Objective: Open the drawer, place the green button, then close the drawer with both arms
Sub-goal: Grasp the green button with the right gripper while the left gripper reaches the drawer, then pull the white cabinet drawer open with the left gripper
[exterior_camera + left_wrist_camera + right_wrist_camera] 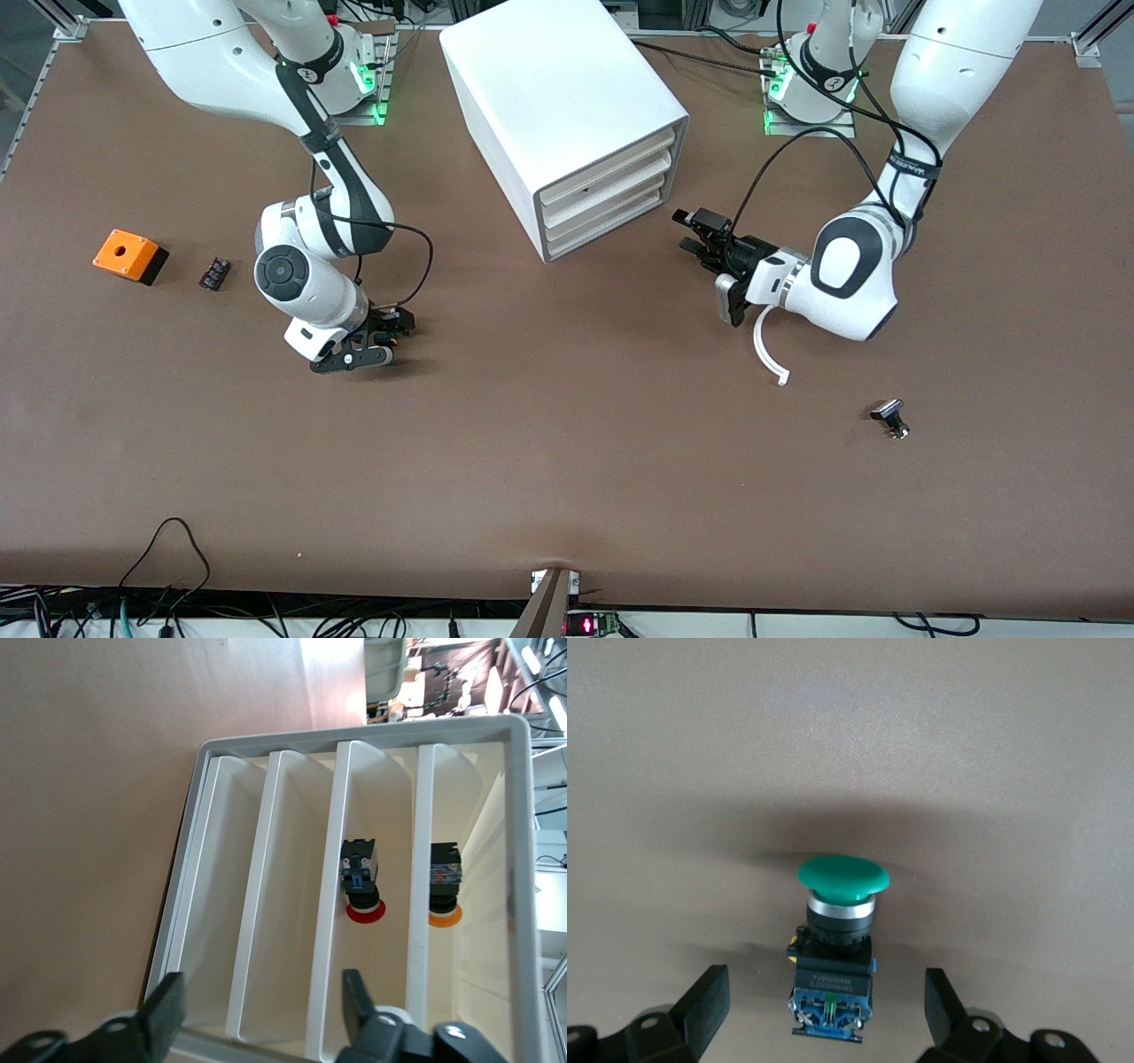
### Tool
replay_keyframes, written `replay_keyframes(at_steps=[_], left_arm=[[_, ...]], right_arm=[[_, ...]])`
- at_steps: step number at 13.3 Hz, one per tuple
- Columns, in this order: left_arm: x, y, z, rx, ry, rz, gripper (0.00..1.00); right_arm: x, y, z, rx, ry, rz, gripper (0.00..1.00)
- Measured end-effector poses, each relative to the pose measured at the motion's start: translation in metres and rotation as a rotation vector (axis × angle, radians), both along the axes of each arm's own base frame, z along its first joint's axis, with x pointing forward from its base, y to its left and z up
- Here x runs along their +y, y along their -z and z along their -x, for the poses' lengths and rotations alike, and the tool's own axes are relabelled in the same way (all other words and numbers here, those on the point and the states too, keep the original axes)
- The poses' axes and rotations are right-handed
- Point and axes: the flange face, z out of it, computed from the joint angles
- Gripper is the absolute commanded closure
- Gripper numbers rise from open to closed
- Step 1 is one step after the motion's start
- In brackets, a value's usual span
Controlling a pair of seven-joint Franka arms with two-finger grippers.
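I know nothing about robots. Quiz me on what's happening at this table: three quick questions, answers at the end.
1. True or false: the right gripper is shut on the green-capped push button.
2. Which thing does the open left gripper face? A, the orange box; B, the large white cabinet; C, the small black-and-silver part.
3. In the left wrist view, two buttons show inside the cabinet. What colours are their caps?

Key
1. False: its fingers stand open on either side of the button, which rests on the brown table.
2. B.
3. Red and orange.
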Motion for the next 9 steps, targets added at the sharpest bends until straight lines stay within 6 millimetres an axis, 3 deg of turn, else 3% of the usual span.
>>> replay_keyframes(at_steps=[3,9], left_arm=[[-0.015,0.026,0.026,-0.041,-0.037,0.039,0.28],[-0.042,0.044,0.059,-0.06,-0.032,0.019,0.34]], right_arm=[[0.0,0.005,0.001,0.002,0.001,0.0,0.19],[0.0,0.013,0.001,0.003,0.002,0.001,0.68]])
